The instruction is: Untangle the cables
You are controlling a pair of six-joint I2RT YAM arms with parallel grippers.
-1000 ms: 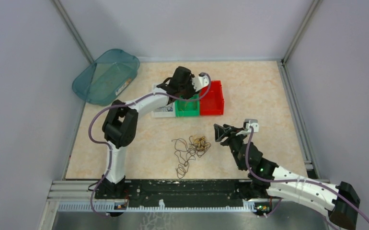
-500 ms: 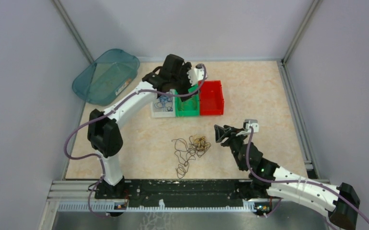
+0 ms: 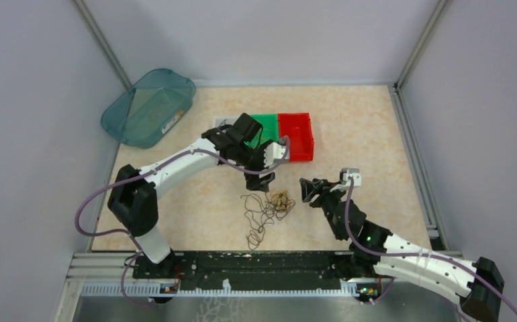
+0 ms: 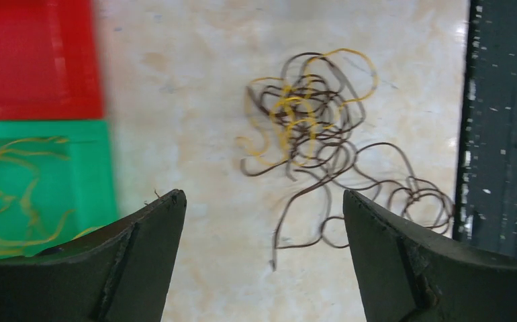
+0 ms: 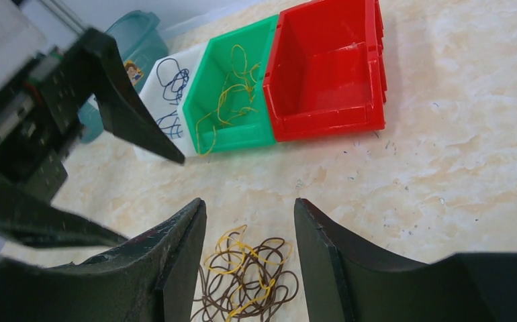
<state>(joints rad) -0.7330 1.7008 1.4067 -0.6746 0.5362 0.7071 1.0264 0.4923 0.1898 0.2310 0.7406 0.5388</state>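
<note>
Though barely visible overhead, blue cables (image 5: 172,80) in right wrist view; left pincer (image 4: 262,196), right pincer (image 5: 249,202) agape, empty.

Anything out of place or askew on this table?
Only the teal tub at the far left corner stands out: it sits tilted, apparently leaning against the wall instead of lying flat. The brown-and-yellow cable tangle on the table is loose but expected for this task.

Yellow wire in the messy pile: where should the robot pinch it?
Probably the yellow loop that sticks out farthest, with the open left gripper coming straight down. There it arcs mostly clear of the brown wires; in the middle they are woven together.
</note>
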